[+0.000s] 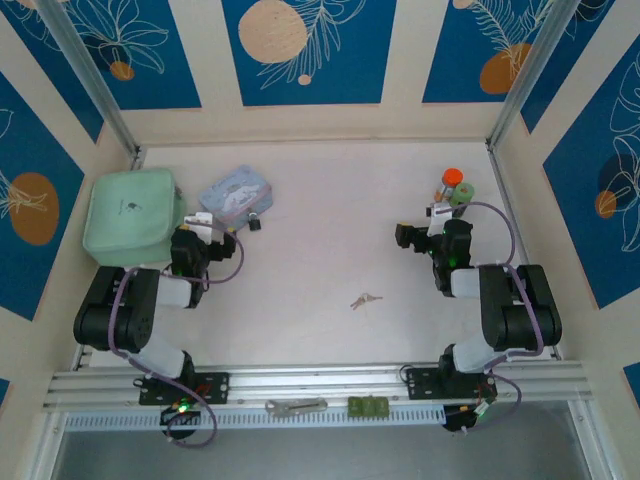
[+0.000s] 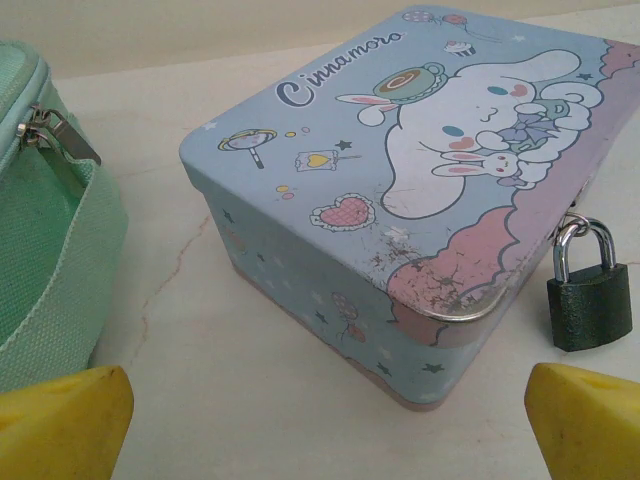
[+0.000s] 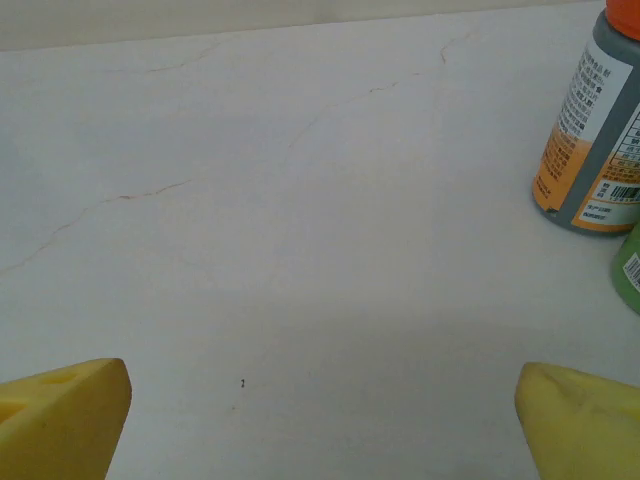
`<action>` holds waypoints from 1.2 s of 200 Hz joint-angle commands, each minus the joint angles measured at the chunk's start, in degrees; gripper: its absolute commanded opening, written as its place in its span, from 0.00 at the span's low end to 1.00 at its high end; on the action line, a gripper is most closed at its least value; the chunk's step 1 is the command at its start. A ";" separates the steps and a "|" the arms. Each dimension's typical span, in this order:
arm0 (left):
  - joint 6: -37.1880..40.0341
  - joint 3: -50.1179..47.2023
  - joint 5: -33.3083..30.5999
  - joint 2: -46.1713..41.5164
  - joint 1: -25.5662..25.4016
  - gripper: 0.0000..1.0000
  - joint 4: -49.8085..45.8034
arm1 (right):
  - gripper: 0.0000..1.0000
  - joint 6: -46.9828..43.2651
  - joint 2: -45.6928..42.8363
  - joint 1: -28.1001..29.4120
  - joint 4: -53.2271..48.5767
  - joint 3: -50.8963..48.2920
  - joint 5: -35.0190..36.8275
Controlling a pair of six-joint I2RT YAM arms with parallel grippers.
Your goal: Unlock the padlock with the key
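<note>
Padlock, tiny and dark with a silver loop (image 2: 590, 300), is sitting against the pale blue cartoon tin (image 2: 400, 180), just in front of the left gripper (image 2: 325, 425). It and the right gripper (image 3: 320, 425) are gaping wide, holding nothing. The tiny silver key bunch (image 1: 365, 299) is lying flat, well apart from both. Those wide jaws are neither shoving it away nor grabbing it.

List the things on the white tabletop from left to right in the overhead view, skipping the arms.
green pouch → blue tin → padlock, at the tin's right end → key bunch → bottles
</note>
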 commanded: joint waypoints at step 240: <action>0.21 1.79 -6.47 -11.07 -0.91 1.00 -10.42 | 1.00 -3.31 -9.63 7.07 -14.15 5.76 11.41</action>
